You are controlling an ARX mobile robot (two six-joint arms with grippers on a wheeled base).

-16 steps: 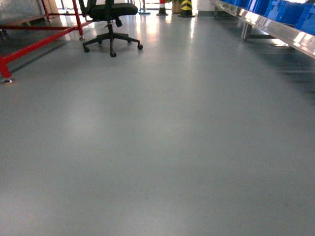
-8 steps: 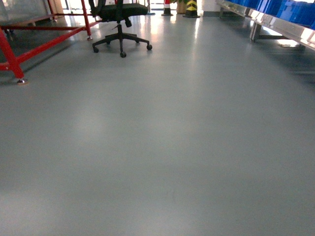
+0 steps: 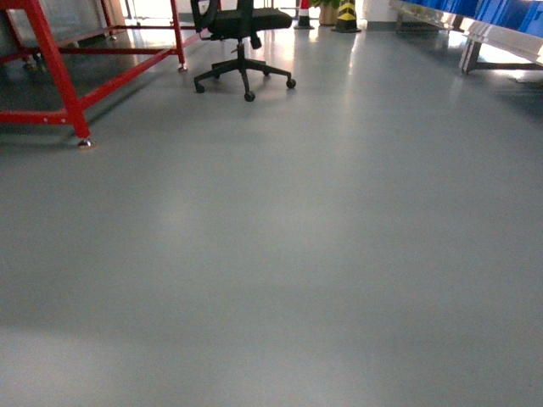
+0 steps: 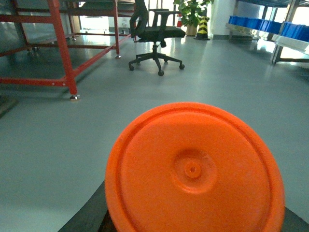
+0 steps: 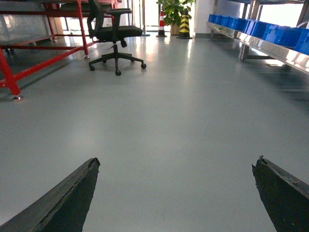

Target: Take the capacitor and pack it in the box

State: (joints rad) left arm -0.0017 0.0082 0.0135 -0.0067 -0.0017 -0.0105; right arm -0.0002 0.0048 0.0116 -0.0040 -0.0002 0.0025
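Note:
An orange capacitor [image 4: 193, 169], seen end-on as a round face with a small raised centre, fills the lower half of the left wrist view. My left gripper [image 4: 193, 220] is shut on it; only dark finger [image 4: 89, 215] edges show at either side beneath it. In the right wrist view my right gripper [image 5: 177, 164] stands open above bare grey floor, its two dark fingertips [image 5: 87, 176] far apart with nothing between them. Neither gripper shows in the head view. The box is out of view.
A red steel frame [image 3: 59, 80] stands at the left. A black wheeled office chair [image 3: 244, 34] sits ahead, striped cones [image 3: 346, 15] and a plant [image 5: 173, 10] beyond it. A metal rack with blue bins [image 5: 270, 34] runs along the right. Grey floor [image 3: 280, 254] stretches ahead.
The head view has swung left: chair and red frame have slid rightward in the picture, more of the frame shows, and the blue-bin rack still shows at the upper right.

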